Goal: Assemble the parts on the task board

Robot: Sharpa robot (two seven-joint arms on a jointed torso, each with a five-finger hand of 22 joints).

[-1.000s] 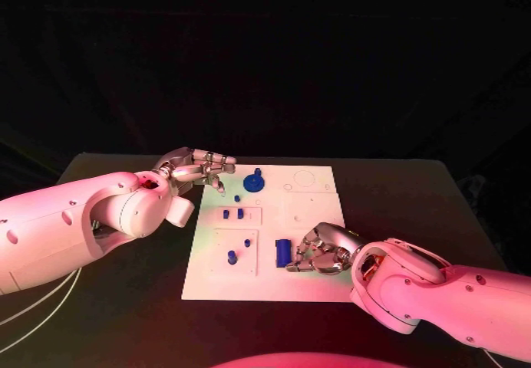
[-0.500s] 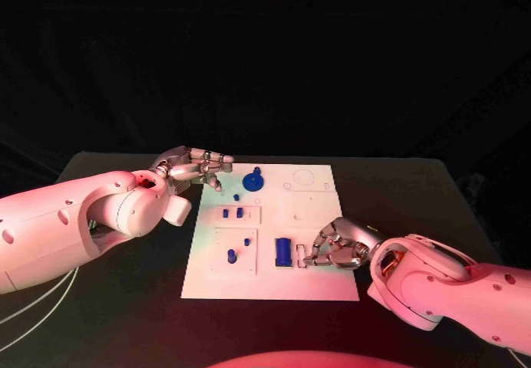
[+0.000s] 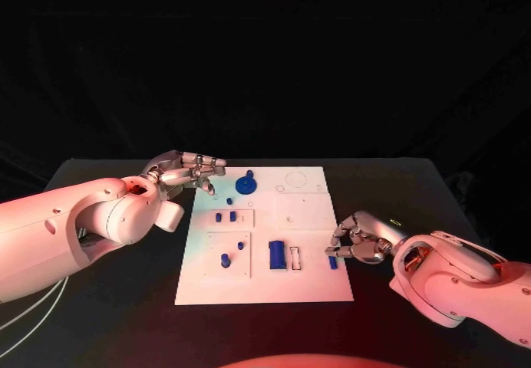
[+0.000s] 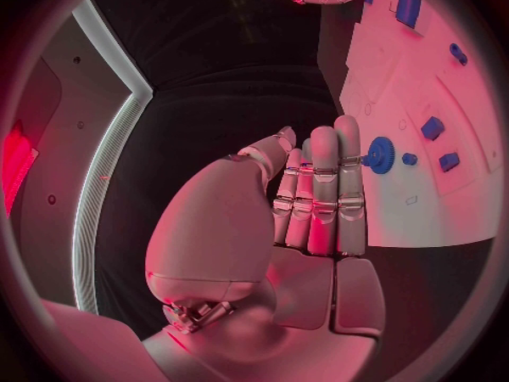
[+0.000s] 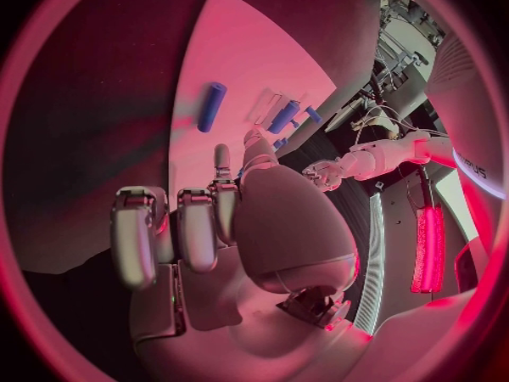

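Fingers of the right hand (image 3: 360, 244) are curled in on nothing; a second ago they lay over the task board (image 3: 312, 221), and they have since drawn back to its right edge, leaving a small blue peg (image 3: 332, 261) lying just beside them. Left hand (image 3: 186, 170) stays empty at the board's far left corner on the worktop (image 3: 420, 192), its fingers (image 4: 323, 187) straight and side by side in its wrist view, near the blue gear (image 4: 380, 154).

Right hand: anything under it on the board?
The silver right hand sits at the white task board's right edge. A small blue part lies beside its fingertips. Whatever lies beneath the palm is hidden.
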